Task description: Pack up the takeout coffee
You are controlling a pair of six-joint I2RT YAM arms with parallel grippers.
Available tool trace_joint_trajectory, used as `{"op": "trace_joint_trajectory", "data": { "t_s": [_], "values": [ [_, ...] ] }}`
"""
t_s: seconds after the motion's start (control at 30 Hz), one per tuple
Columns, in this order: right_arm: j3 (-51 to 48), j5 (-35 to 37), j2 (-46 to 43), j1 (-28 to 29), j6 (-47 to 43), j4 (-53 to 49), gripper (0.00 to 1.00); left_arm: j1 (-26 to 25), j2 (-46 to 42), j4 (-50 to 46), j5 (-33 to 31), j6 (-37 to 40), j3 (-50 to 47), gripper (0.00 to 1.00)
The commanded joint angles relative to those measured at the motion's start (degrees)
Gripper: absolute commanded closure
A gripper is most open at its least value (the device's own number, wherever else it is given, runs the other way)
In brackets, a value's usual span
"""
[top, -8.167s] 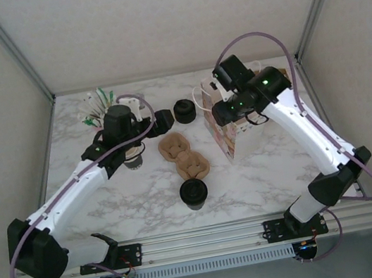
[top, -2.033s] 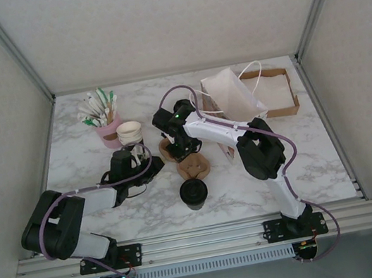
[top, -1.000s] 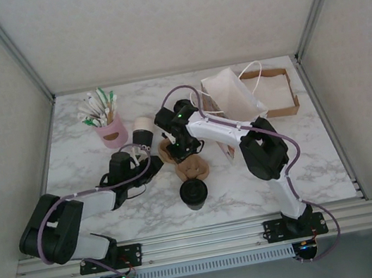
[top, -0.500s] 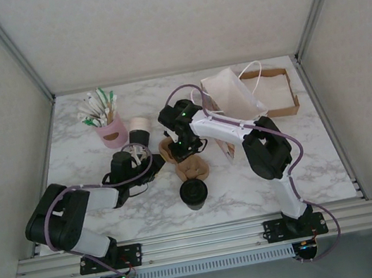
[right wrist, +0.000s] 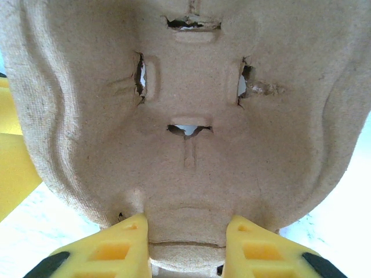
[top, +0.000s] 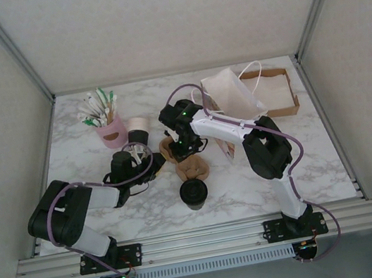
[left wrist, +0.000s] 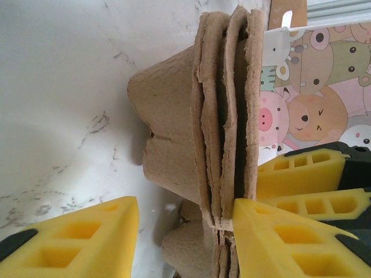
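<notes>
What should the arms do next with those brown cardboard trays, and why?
Probably close the left gripper on the edge of the tray stack: several nested layers sit between its open fingers, touching only one, while the right gripper pinches the stack's lip.

**Q:** Which item is being labelled as the takeout coffee [top: 194, 193]?
**A:** The small cup toward the near edge that is wearing a round black lid. Its dark outer wall is showing just under the lid's rim.
**Q:** How is it sitting?
**A:** It is standing upright, lid seated flat on top, on the marble table [top: 319, 166], toward the near edge and roughly midway across.
**Q:** What is lying closest?
**A:** It is standing just on the near side of the pulp cup carrier [top: 192, 168]. Whether the two are touching cannot be told.
</notes>
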Motion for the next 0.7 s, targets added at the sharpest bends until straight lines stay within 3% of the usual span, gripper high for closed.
{"op": "trace_joint_trajectory", "data": {
  "t_s": [0.0,0.67],
  "values": [
    [-0.18,-1.86,-1.6,0.08,0.11,0.27,0.72,-0.17,1.27,3.23,1.57,-0.42,-0.01,0.53],
    [-0.37,-3.58,-3.66,-0.35,0.22,1.02,0.72,-0.16,4.1,3.93,0.69,0.33,-0.47,0.54]
  ]
}}
